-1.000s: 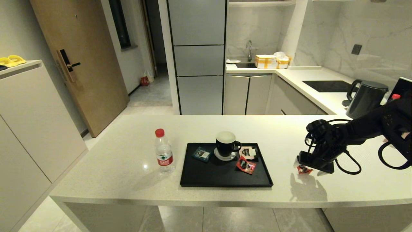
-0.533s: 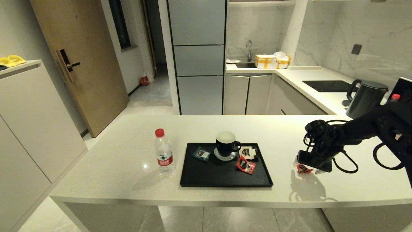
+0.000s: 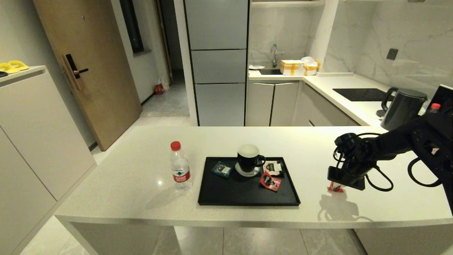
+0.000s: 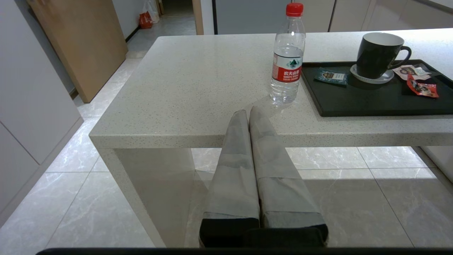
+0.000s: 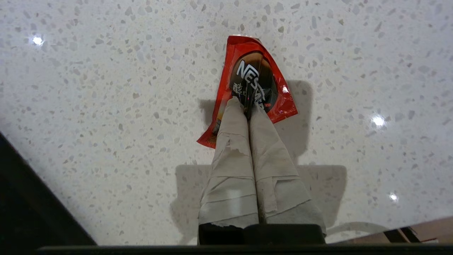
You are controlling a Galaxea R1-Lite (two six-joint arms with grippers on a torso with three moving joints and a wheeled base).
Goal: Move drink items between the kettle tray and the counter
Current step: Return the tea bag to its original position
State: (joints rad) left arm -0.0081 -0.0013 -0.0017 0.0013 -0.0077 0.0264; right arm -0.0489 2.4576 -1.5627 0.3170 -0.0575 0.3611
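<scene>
My right gripper (image 3: 337,186) (image 5: 248,103) is shut on a small red sachet (image 3: 334,188) (image 5: 279,102), pinching its middle just above the pale speckled counter (image 3: 141,184), to the right of the black tray (image 3: 247,202). A second red sachet (image 3: 270,182) (image 4: 423,89) lies on the tray's right part. The clear water bottle (image 3: 180,166) (image 4: 288,53) with a red cap stands upright on the counter, just left of the tray. My left gripper (image 4: 248,112) is shut on nothing and hangs in front of the counter's near edge, out of the head view.
On the tray stand a black mug (image 3: 248,159) on a coaster, a teal packet (image 3: 221,169) and a pale packet (image 3: 273,166). A dark kettle (image 3: 403,108) and a red-capped bottle (image 3: 434,106) sit at the far right. The hob panel (image 3: 361,94) lies behind.
My right gripper's fingers, spread either side of the red sachet a second ago, have come together on it. Bottle, tray and left arm have not moved.
</scene>
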